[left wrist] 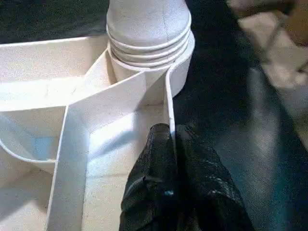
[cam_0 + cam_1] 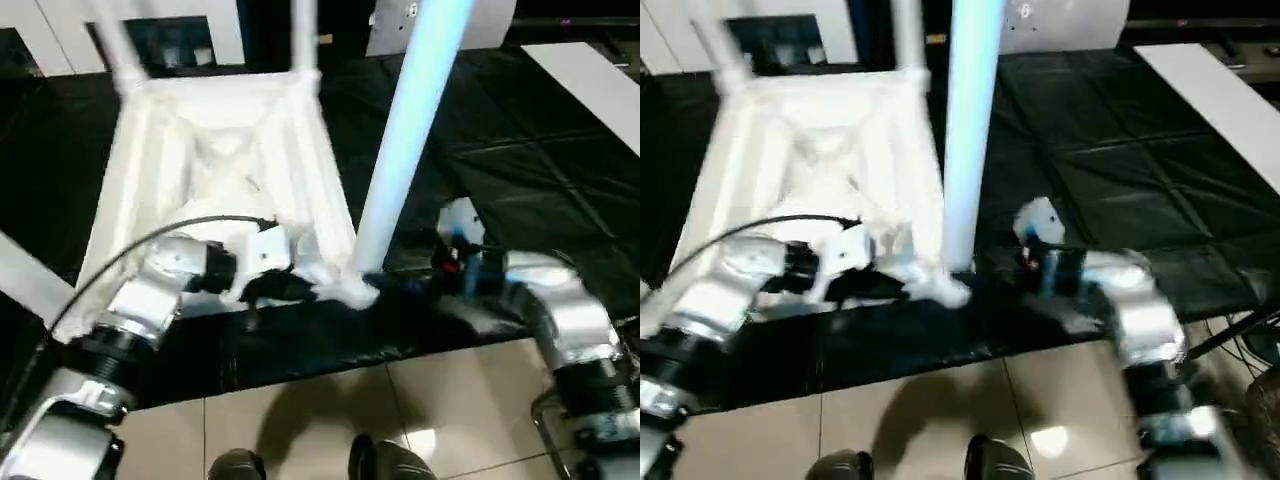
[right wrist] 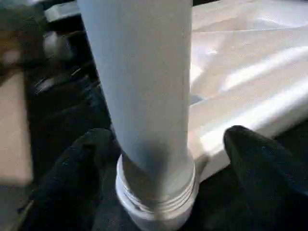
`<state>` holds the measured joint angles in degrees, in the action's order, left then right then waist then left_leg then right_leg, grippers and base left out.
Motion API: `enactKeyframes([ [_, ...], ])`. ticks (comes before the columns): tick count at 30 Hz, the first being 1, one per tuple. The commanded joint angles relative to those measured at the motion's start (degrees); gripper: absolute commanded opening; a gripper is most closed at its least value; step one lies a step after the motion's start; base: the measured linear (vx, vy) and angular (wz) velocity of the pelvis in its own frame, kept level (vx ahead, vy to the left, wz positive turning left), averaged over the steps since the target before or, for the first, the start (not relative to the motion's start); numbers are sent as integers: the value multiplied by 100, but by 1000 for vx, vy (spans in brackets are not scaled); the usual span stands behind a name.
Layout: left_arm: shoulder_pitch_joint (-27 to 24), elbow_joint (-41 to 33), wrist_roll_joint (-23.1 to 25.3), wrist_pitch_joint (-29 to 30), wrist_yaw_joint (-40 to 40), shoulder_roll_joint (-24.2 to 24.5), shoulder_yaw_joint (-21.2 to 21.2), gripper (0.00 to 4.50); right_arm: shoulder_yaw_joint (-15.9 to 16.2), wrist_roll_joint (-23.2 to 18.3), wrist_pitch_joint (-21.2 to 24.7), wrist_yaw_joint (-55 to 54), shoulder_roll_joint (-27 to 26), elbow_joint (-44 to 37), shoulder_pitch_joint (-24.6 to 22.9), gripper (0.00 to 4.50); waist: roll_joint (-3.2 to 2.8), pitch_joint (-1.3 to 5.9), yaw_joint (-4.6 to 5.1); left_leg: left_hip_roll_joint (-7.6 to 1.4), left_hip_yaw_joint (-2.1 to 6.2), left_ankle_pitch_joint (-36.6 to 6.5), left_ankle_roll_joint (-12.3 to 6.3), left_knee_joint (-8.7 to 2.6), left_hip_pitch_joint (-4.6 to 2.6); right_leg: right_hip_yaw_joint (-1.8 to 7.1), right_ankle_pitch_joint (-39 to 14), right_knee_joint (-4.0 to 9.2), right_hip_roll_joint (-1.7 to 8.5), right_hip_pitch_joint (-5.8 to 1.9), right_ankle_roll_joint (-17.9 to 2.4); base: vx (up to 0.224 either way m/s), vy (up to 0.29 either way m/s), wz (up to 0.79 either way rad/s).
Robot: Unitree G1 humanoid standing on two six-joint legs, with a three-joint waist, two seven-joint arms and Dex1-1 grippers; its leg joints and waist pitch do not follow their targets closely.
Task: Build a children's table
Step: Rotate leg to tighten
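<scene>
- Left eye view: the children's table lies upside down on black sheeting over a tiled floor. Its underside with ribs faces up. Legs stand in the far corner sockets, and one leg rises from the near corner socket on the robot's right.
- Left eye view: the left gripper sits at the near rim of the tabletop, just beside that socket. The right gripper sits on the other side of the leg base.
- Right eye view: the same leg stands between the two grippers, close to upright.
- Left wrist view: the left jaws are together, clamped on the thin upright rim wall of the tabletop. One black finger lies inside the rim, the other outside. The threaded leg base sits in its socket just beyond the fingertips.
- Right wrist view: the right jaws stand wide apart on either side of the leg, with a gap between each finger and the tube. They hold nothing. The threaded collar of the leg lies between them.
</scene>
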<state>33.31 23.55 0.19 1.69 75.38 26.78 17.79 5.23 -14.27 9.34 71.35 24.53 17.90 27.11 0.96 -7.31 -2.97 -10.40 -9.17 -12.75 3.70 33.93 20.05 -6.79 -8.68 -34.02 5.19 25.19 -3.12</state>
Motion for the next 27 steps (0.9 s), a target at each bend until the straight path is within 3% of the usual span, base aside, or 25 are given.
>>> enactKeyframes([
  [1,-65,41,113,-161,470,-48,500,0,123,-53,-77,269,52,98,53,357,26,499,11,-275,0,356,-1272,-284,34,381,-699,270,370,-471,-1523,0,0,0],
  [2,7,111,114,-235,602,-42,544,0,238,-39,-67,572,121,242,157,345,33,482,-31,-270,-8,-22,-1022,-310,19,377,-1359,353,382,-477,-1362,0,0,0],
  [4,64,162,108,-267,658,-54,555,0,328,-36,-21,758,165,314,216,336,53,470,-42,-275,-15,-190,-874,-323,7,386,-1620,385,381,-466,-1259,0,0,0],
  [5,109,198,94,-283,724,-63,564,0,404,-30,-8,903,199,383,265,312,33,465,-56,-276,-14,-326,-756,-331,-6,388,-1819,406,384,-460,-1188,0,0,0],
  [7,155,250,76,-308,777,-73,565,0,469,-8,-39,1031,217,479,319,301,33,476,-58,-293,-36,-335,-634,-339,-17,399,-1762,396,372,-447,-1135,0,0,0],
  [10,231,329,56,-339,873,-86,582,0,593,41,-96,1250,207,646,419,283,36,508,-54,-288,-43,-201,-628,-326,18,392,-1475,345,360,-473,-1203,0,0,0],
  [11,248,351,53,-357,898,-87,588,0,624,55,-114,1309,189,712,462,258,45,528,-54,-284,-38,-40,-681,-310,34,390,-1174,296,363,-485,-1265,0,0,0],
  [14,265,375,51,-374,924,-89,590,0,682,57,-89,1418,178,781,519,248,47,542,-64,-287,-40,143,-788,-293,44,391,-856,253,363,-492,-1367,0,0,0],
  [16,279,407,44,-385,948,-93,587,0,746,41,-38,1551,190,822,559,237,52,534,-67,-278,-43,131,-816,-294,48,383,-916,269,361,-495,-1355,0,0,0],
  [17,279,411,32,-380,957,-92,585,0,767,25,2,1617,200,816,559,220,97,524,-70,-273,-52,69,-790,-296,57,385,-1077,293,365,-503,-1296,0,0,0],
  [22,243,386,-47,-294,976,-82,558,0,827,-60,164,1775,237,689,461,208,40,517,-100,-285,-40,43,-727,-302,39,384,-1221,297,367,-484,-1233,0,0,0],
  [27,170,287,-130,-132,871,-125,469,0,799,-220,407,1731,206,459,307,207,41,521,-129,-286,-42,109,-765,-297,36,385,-1026,284,356,-491,-1283,0,0,0],
])
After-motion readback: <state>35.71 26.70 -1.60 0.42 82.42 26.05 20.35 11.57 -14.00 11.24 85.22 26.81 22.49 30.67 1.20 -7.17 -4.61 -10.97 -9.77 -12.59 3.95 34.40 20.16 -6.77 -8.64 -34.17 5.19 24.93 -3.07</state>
